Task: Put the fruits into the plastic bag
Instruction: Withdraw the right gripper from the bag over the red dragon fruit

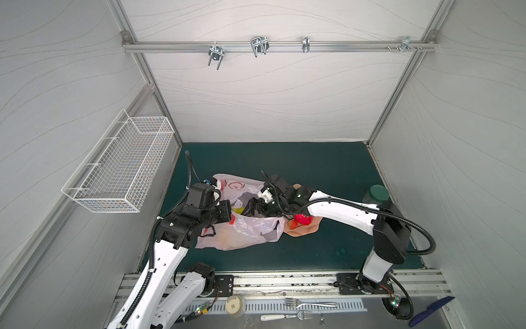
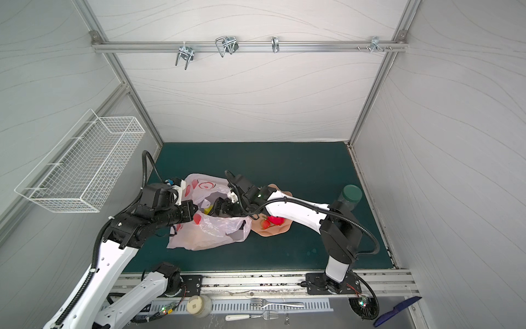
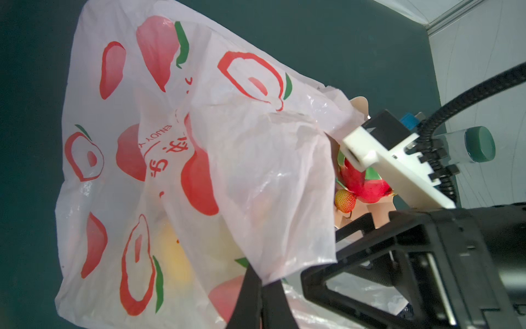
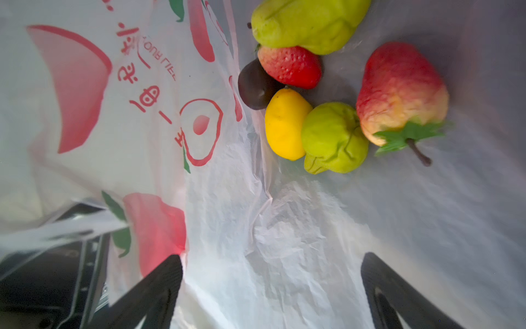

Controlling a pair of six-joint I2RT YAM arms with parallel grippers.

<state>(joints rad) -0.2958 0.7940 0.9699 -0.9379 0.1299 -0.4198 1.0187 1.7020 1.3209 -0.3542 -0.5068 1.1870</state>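
Mostly done: six small toy fruits (image 4: 333, 136), a yellow lemon (image 4: 286, 124) among them, lie inside the thin pale pink printed plastic bag (image 1: 242, 230). A red-pink dragon fruit (image 3: 367, 185) and one red strawberry (image 3: 345, 200) are left in the peach scalloped bowl (image 1: 300, 232). The left hand (image 3: 260, 284) pinches the bag's rim, and the right hand (image 4: 271, 257) gapes empty inside it.

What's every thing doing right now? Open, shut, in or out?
plastic bag: lying down, mouth held open
left gripper: jaws shut on the plastic bag
right gripper: jaws open, empty, at the bag's mouth
lemon: in the bag
dragon fruit: in the bowl, not bagged
jar: upright, lid on
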